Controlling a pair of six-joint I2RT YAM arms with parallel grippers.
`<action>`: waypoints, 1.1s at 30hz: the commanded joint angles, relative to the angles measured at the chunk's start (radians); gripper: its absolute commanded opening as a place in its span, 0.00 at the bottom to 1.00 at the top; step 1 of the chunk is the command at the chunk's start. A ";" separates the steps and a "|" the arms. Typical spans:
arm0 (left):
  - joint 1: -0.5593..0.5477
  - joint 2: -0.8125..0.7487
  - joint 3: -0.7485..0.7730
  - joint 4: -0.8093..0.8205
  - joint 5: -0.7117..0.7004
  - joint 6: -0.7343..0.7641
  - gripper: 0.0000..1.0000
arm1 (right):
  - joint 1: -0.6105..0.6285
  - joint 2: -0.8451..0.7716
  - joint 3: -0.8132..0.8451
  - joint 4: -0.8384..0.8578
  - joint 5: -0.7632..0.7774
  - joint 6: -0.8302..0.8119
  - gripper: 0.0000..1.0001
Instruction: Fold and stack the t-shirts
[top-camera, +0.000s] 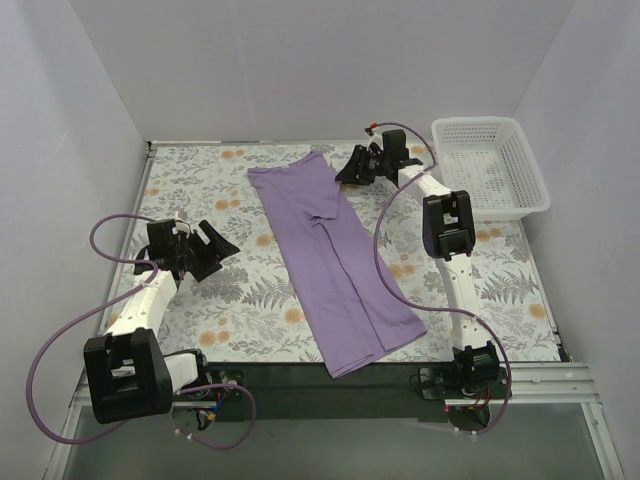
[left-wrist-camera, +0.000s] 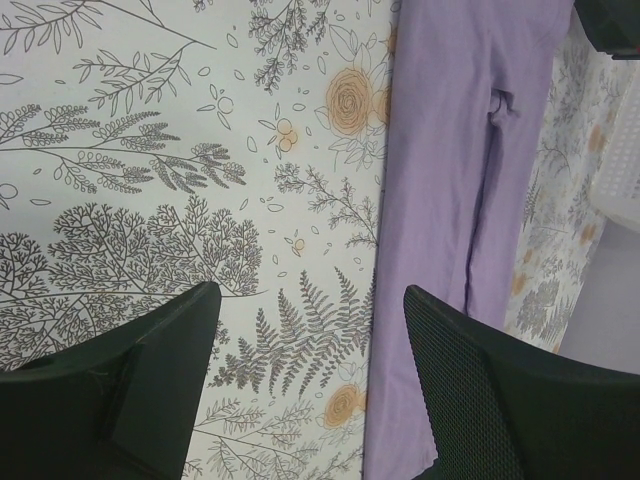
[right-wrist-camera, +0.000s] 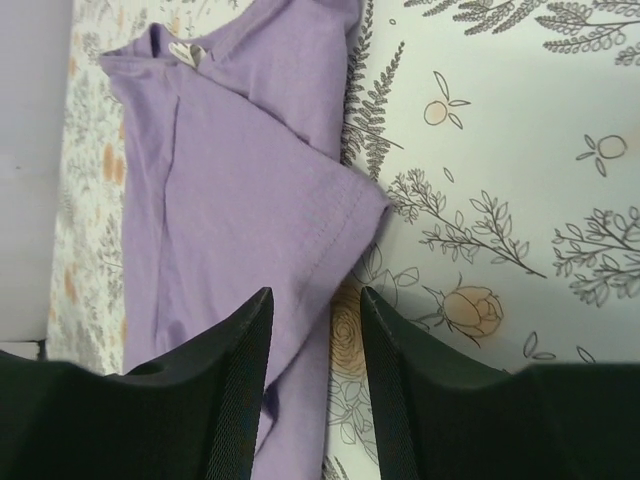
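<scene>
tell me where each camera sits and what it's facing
top: above and behind the bases, looking down on the table, shirt and basket; left hand and right hand show.
left wrist: on the left hand, facing the shirt's edge; its fingers show.
right wrist: on the right hand, facing the sleeve; fingers show.
shared: all see the shirt.

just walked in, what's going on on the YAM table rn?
Two arms are partway through folding a lavender t-shirt. It lies on the floral table, folded lengthwise into a long strip. The right gripper hovers at the shirt's far right edge by the sleeve, jaws open, holding nothing. The left gripper hangs over bare table left of the shirt, jaws wide open. A white basket sits in the far right corner.
</scene>
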 joint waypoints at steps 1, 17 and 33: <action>-0.002 -0.023 -0.001 0.002 0.009 0.017 0.73 | 0.000 0.056 0.016 0.062 -0.025 0.101 0.48; -0.004 -0.015 -0.008 0.004 -0.003 0.014 0.73 | -0.015 0.069 0.015 0.179 -0.095 0.217 0.10; -0.004 -0.004 -0.021 0.020 0.011 0.009 0.73 | -0.008 -0.002 0.047 0.195 -0.114 0.134 0.01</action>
